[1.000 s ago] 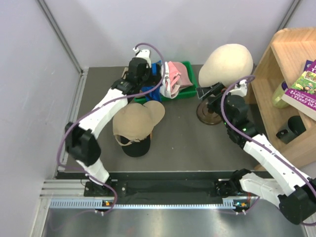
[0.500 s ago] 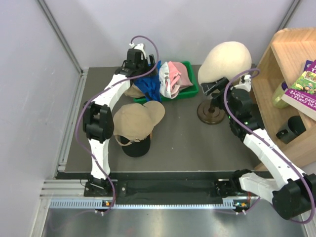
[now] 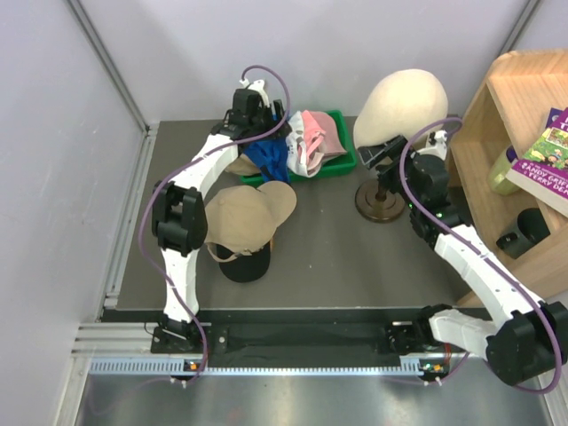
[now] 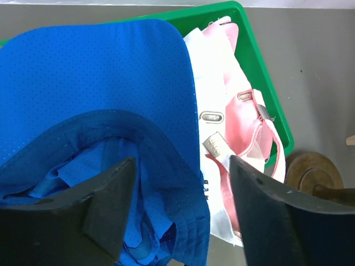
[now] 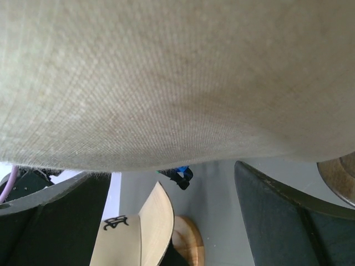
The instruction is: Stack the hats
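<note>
The biggest thing near either hand is the cream mannequin head point(image 5: 166, 72), which hangs just above the right gripper point(image 5: 173, 172). That gripper's fingers are spread wide and hold nothing, and the head is not ours to stack. The pile itself, a tan cap point(image 3: 244, 216) resting on a black cap point(image 3: 244, 266), lies well behind the left hand, back toward that arm's base. The left gripper point(image 4: 182, 163) is also spread wide with nothing in it, poised straight over the blue cap point(image 4: 94, 72). This cap lies upturned, partly over the edge of the green bin point(image 4: 260, 88), with its brim running out ahead of the fingers. We judge it light and floppy: the perforated crown would crumple and slide under a pinch, while the brim looks stiffer. So the brim's edge or the seam where it meets the crown, right between the fingers, seems the surest hold. Just beyond one finger, the white cap point(image 4: 213, 100) and pink cap point(image 4: 244, 127) lie tangled together. Their small strap buckle point(image 4: 211, 117) could snag, so we would lift clear of it.
</note>
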You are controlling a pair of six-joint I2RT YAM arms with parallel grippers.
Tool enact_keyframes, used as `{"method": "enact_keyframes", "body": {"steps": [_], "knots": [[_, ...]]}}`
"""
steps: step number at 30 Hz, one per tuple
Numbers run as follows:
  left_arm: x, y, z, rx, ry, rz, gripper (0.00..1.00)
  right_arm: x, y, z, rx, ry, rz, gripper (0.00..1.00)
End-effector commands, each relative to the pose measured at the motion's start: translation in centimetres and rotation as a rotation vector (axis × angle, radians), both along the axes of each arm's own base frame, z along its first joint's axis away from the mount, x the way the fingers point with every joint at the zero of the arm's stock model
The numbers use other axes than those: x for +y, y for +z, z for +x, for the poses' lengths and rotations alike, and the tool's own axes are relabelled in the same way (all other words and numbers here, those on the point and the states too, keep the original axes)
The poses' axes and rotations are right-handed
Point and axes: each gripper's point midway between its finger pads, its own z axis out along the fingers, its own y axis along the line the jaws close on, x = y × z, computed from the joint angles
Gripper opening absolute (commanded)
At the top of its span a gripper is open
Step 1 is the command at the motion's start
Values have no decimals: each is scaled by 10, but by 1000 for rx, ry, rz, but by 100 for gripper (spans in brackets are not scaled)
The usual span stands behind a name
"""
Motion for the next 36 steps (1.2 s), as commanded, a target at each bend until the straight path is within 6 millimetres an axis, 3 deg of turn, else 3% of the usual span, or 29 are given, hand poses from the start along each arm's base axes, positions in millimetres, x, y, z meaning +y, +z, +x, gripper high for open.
{"method": "enact_keyframes", "body": {"steps": [1,12,14,16,20,26,29,33,35,36], "knots": [[-4,6,5,-34,-15,-8,69,2,20,3,-45,14,34,91],[-18,-17,-3,9,-69,18,61,-8,18,-5,-52,-37,61,91],[-19,-20,-6,16,-77,29,56,-10,19,-7,-56,-44,68,90],[-19,-21,-8,16,-73,40,41,-12,18,-8,-54,-55,72,90],[-18,-6,-8,-10,-64,31,33,-16,21,-14,-60,-67,69,90],[-20,29,-12,-73,-59,10,31,-23,22,-21,-64,-93,68,90],[-16,40,-13,-95,-41,21,23,-26,24,-23,-70,-102,71,90],[-10,52,-17,-119,-33,39,23,-26,25,-24,-74,-100,71,90],[-9,57,-20,-128,-33,41,0,-26,26,-24,-76,-102,71,90],[-9,60,-21,-134,-33,35,0,-27,28,-24,-80,-103,73,90]]}}
